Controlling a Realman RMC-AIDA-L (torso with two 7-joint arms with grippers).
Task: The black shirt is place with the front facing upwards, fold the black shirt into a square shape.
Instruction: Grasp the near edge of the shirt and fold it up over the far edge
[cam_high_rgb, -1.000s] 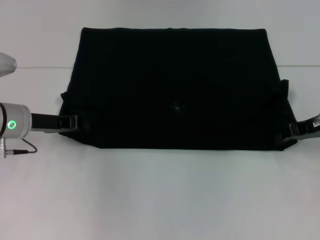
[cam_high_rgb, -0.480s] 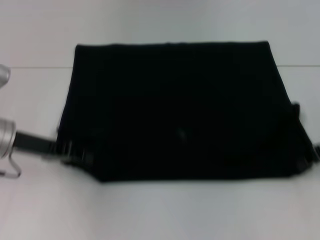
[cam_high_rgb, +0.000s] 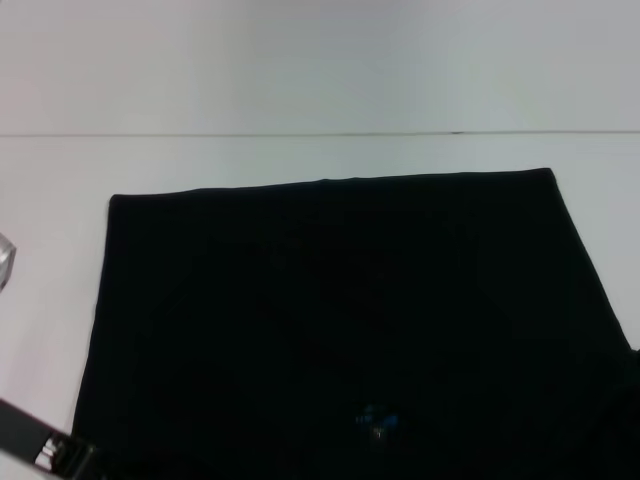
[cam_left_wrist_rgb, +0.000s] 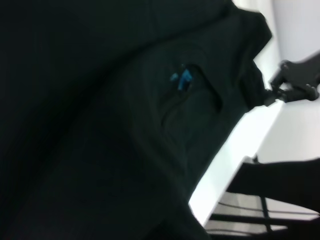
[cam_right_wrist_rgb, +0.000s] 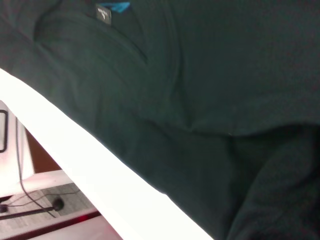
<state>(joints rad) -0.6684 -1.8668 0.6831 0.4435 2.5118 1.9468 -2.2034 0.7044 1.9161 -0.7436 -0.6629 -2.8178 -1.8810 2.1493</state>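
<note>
The black shirt (cam_high_rgb: 340, 320) lies spread over the near half of the white table (cam_high_rgb: 320, 70), and its near edge runs out of the bottom of the head view. Its blue neck label (cam_high_rgb: 378, 420) shows near that edge, and also in the left wrist view (cam_left_wrist_rgb: 181, 80) and the right wrist view (cam_right_wrist_rgb: 112, 9). No chest lettering shows. My left gripper (cam_high_rgb: 55, 457) is at the shirt's near left corner, shut on the cloth. My right gripper (cam_left_wrist_rgb: 280, 87) shows only in the left wrist view, shut on the shirt's right edge.
A seam line (cam_high_rgb: 300, 134) crosses the table behind the shirt. The table's front edge (cam_right_wrist_rgb: 90, 175) lies close under the shirt, with floor and cables (cam_right_wrist_rgb: 30, 200) below it.
The shirt has been dragged toward me and now fills the bottom of the head view. Both grippers moved back with it; the right one has left the head view.
</note>
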